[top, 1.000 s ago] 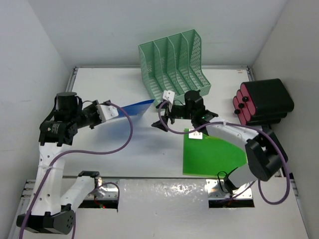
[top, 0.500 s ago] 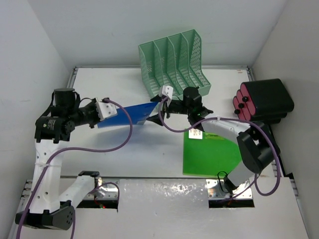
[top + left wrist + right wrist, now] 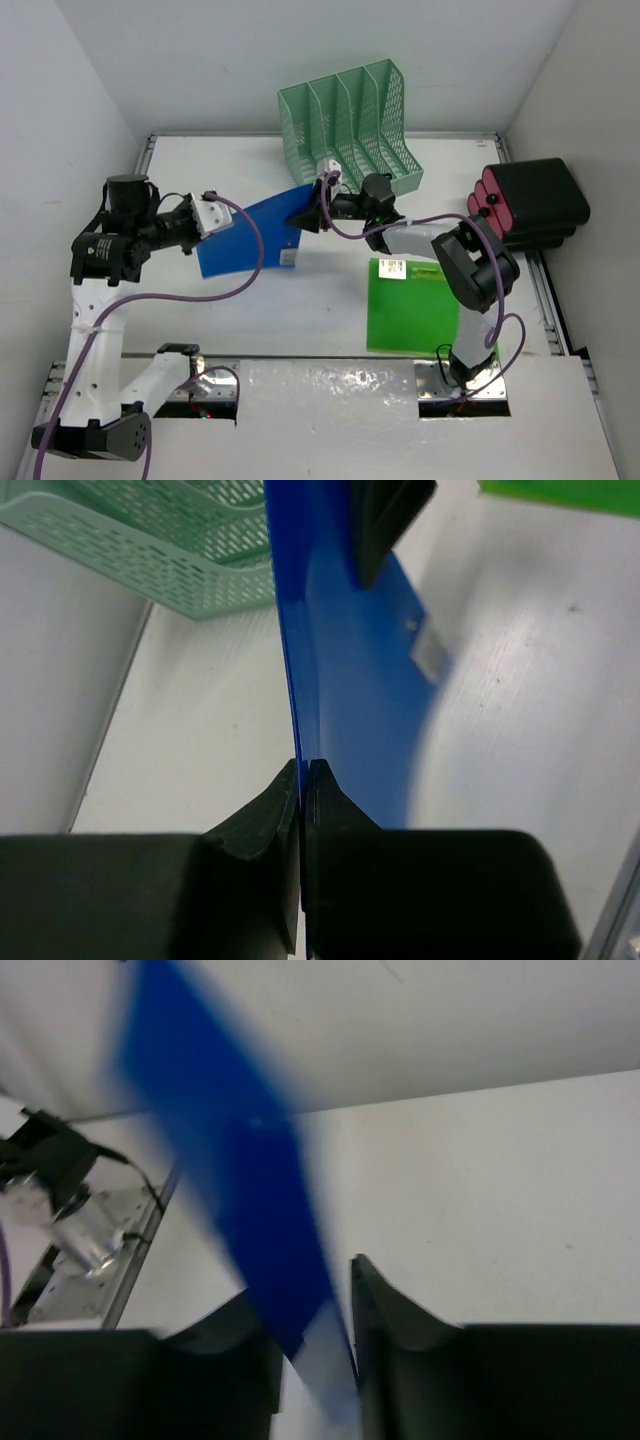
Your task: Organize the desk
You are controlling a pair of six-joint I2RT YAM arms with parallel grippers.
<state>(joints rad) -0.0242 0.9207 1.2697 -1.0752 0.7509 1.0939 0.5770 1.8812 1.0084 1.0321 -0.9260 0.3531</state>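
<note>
A blue folder [image 3: 250, 240] hangs above the white desk [image 3: 280, 315], held by the left arm. My left gripper [image 3: 220, 222] is shut on its left edge; in the left wrist view the fingers [image 3: 302, 768] pinch the thin blue sheet [image 3: 345, 680] edge-on. My right gripper [image 3: 306, 214] is closing on the folder's upper right corner. In the right wrist view the blurred blue sheet [image 3: 235, 1170] slants across the narrow gap of that gripper [image 3: 305, 1285] but is not yet pinched between both fingers.
A mint-green slotted file rack [image 3: 350, 120] stands at the back, just behind the folder's right corner. A green folder [image 3: 410, 310] lies flat at the front right. A black case with red ends [image 3: 530, 205] sits against the right edge.
The right gripper moved slightly left at the blue folder's corner, and its jaws went from wide open to nearly together. The left arm turned the folder flatter toward the camera.
</note>
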